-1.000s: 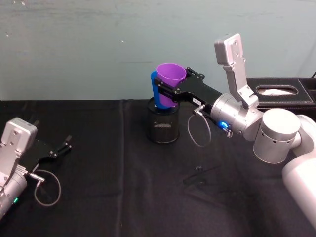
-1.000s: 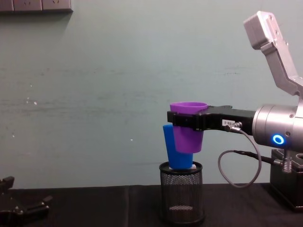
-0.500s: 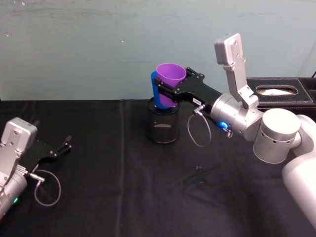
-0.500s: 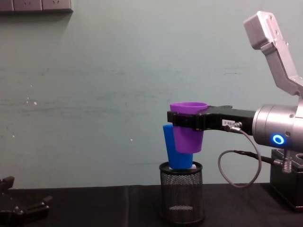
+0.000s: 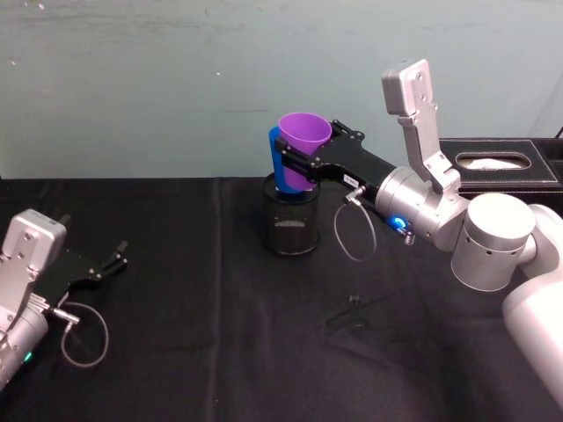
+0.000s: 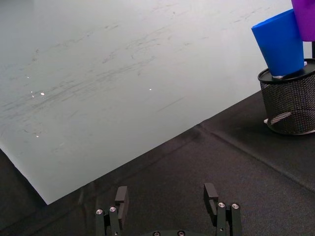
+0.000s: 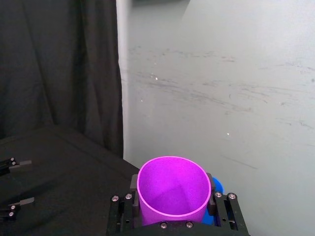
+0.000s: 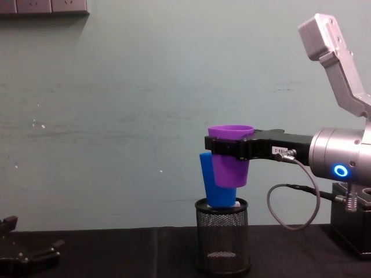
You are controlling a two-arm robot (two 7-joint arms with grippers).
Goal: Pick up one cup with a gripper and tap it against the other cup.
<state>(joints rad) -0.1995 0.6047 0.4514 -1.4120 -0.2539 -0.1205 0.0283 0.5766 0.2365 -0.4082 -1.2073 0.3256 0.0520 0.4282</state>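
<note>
My right gripper [image 5: 299, 163] [image 8: 223, 146] [image 7: 172, 209] is shut on the purple cup [image 5: 303, 142] [image 8: 231, 156] [image 7: 172, 189], holding it upright in the air. The purple cup's side touches or nearly touches the blue cup [image 5: 279, 165] [image 8: 213, 182] [image 6: 279, 42], which stands on the black mesh pen holder [image 5: 291, 224] [image 8: 222, 234] [image 6: 290, 101]. In the right wrist view a sliver of the blue cup [image 7: 218, 186] peeks from behind the purple one. My left gripper [image 5: 113, 260] [image 6: 167, 204] [image 8: 26, 246] rests open near the table's left side, far from both cups.
A black tissue box [image 5: 501, 163] stands at the back right. A small black clip-like object [image 5: 352, 312] lies on the black cloth in front of the right arm. A pale green wall closes the far side of the table.
</note>
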